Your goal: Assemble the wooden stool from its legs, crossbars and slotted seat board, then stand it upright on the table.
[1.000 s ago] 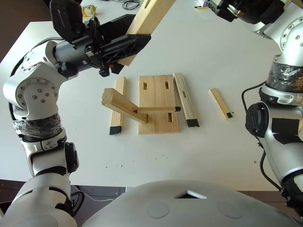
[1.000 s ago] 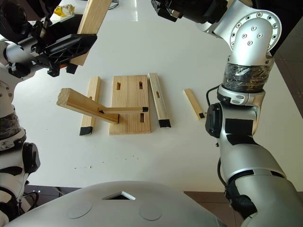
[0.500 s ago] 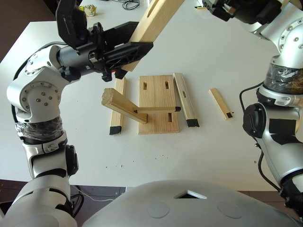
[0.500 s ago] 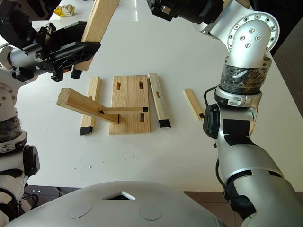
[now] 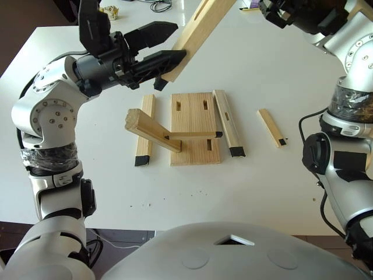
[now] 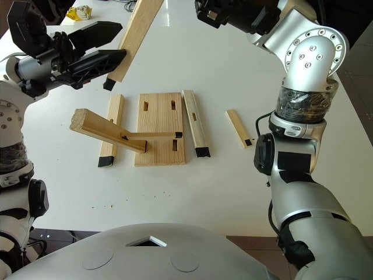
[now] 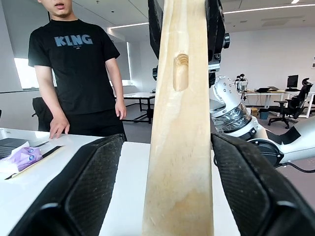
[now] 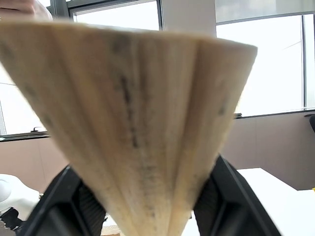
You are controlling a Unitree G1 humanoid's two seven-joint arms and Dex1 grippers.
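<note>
Your raised leg [image 5: 195,36] slants in the air. The slotted seat board [image 5: 195,116] lies flat between left leg [image 5: 144,149] and right leg [image 5: 229,125]. A joined leg [image 5: 148,129] and crossbar [image 5: 195,135] rest tilted across it. The loose crossbar [image 5: 272,127] lies apart on the right.

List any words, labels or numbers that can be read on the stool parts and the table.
None can be read.
The seat board, the raised leg and the short crossbar carry no print, only bare wood.
The table bears no label or sign.
</note>
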